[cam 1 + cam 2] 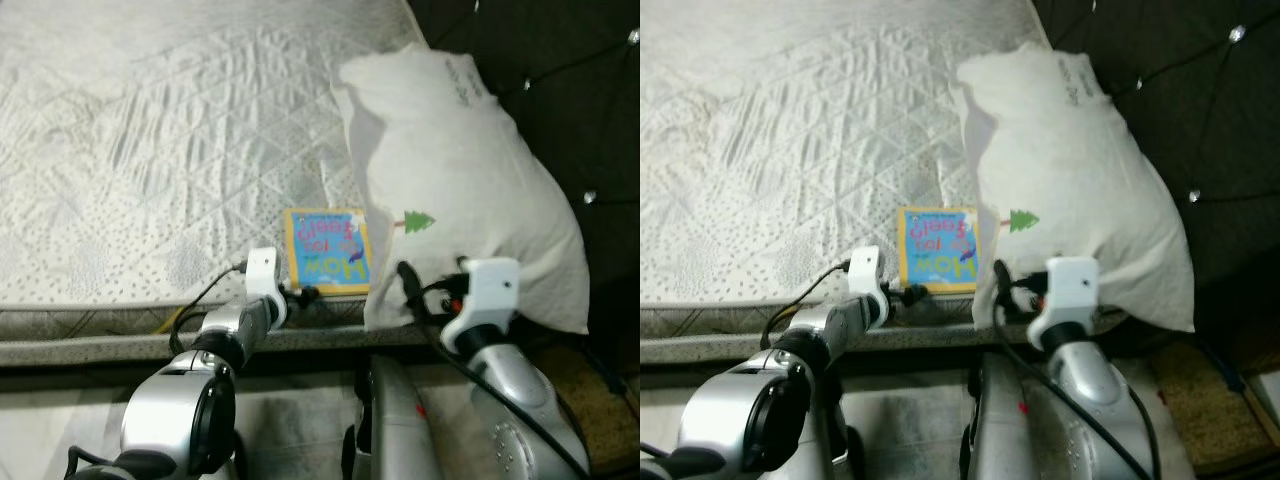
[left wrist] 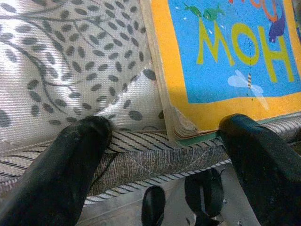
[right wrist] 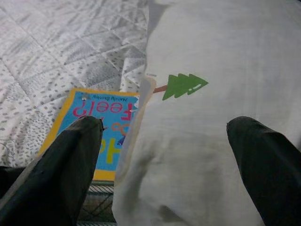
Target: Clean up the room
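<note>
Left gripper: fingers spread apart, holding nothing. One fingertip rests at the striped front edge of the mattress; the other sits at the near corner of the book, at or just beside its worn yellow border. Whether that tip touches the cover cannot be told. The gripper sits low, level with the mattress edge, pointing in over it.

Right gripper: fingers also spread wide, gripping nothing. They straddle the lower part of the white pillow, with the pillow fabric between them. Contact with the fabric cannot be confirmed.

Book: lies flat on the mattress at its front edge, close to the corner by the headboard. The cover is blue with a yellow border and large yellow lettering, turned upside down toward the robot. Its right edge is tucked under the pillow.

Pillow: stands tilted at the head end of the mattress, leaning against the dark tufted headboard. It bears a small green tree mark. Its lower end overhangs the front edge of the mattress.

Mattress cover: white, quilted, with a grey leaf and dot pattern.
</note>
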`<state>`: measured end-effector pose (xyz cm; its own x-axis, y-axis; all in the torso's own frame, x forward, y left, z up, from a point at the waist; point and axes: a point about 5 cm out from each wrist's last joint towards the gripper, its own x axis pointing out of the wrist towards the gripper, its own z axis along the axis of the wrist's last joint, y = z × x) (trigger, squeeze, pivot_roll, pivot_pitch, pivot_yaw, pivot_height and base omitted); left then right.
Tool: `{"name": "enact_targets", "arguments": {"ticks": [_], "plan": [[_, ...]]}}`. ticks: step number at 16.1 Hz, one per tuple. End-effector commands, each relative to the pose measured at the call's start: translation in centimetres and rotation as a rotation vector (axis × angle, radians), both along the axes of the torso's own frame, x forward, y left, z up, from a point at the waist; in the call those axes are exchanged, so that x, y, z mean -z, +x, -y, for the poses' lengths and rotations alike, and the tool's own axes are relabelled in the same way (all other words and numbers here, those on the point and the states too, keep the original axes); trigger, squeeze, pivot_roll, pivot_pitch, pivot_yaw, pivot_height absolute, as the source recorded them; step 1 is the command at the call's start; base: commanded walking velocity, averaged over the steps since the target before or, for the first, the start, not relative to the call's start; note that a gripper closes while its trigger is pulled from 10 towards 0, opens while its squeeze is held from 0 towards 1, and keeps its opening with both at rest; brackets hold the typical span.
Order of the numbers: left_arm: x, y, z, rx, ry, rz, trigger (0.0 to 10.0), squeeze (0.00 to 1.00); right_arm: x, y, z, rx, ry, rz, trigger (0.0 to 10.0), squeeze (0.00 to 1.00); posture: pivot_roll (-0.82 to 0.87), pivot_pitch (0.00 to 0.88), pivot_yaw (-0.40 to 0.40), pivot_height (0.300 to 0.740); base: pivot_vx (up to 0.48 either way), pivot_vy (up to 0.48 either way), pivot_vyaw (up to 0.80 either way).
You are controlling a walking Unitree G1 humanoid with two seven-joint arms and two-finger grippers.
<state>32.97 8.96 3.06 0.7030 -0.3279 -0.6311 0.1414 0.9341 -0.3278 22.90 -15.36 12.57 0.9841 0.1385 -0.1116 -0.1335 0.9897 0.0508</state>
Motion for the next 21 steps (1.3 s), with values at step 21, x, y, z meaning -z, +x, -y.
{"name": "enact_targets", "arguments": {"ticks": [21], "plan": [[0.3, -0.9, 1.5, 0.026, 0.095, 0.049, 10.0, 0.00, -0.6, 2.1, -1.0, -0.019, 0.040, 0.039, 10.0, 0.00, -0.11, 0.085, -0.073, 0.526, 0.000, 0.000, 0.00]]}}
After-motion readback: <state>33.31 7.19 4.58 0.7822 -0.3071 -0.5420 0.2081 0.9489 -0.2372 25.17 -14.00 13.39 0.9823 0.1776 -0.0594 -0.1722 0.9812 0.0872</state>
